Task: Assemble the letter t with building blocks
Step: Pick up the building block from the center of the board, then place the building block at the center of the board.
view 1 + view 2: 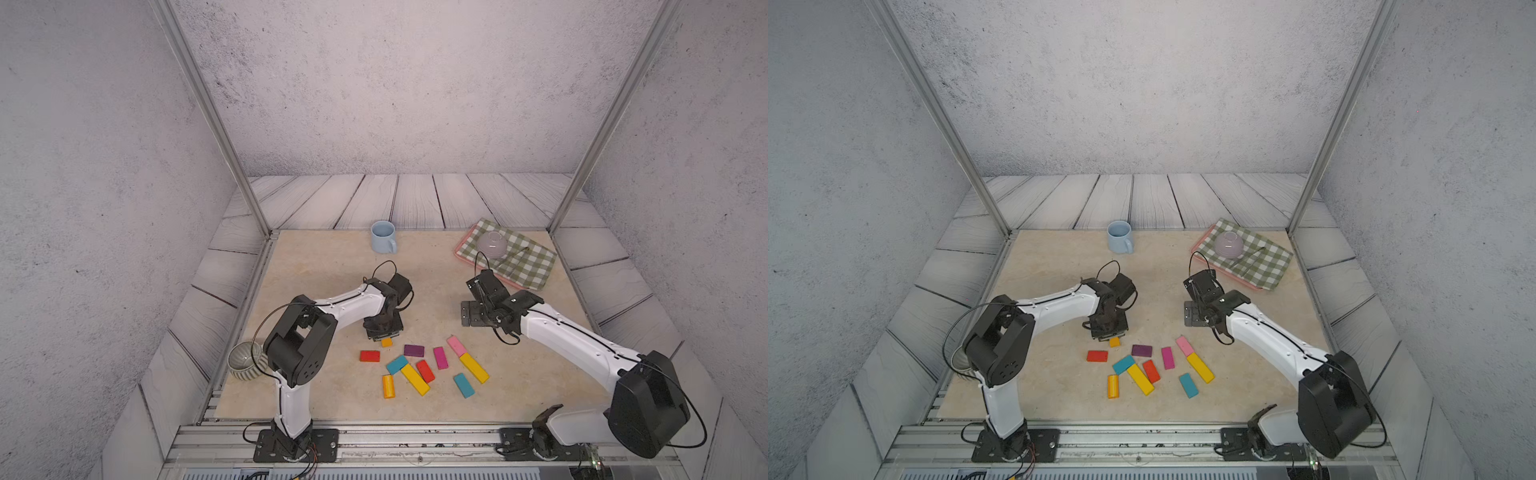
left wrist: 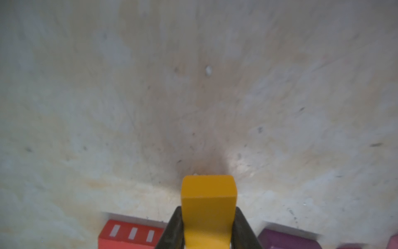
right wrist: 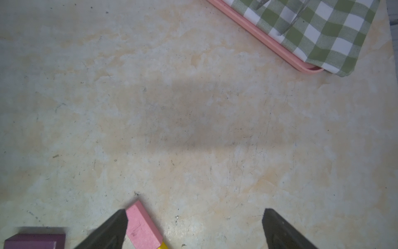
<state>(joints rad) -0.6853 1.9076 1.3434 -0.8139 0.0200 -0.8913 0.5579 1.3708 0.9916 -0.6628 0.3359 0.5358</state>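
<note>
Left gripper [image 2: 208, 210] was clamped on the orange block [image 2: 208, 189]; right gripper [image 3: 195, 212] stood apart, empty. Lift judged best straight up, clearing the red block [image 2: 129, 234] and purple block [image 2: 286, 239].

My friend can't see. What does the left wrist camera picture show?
The left gripper is shut on an orange block, seen against a pale, speckled tabletop. A red block with three white stripes and a purple block lie on either side.
</note>
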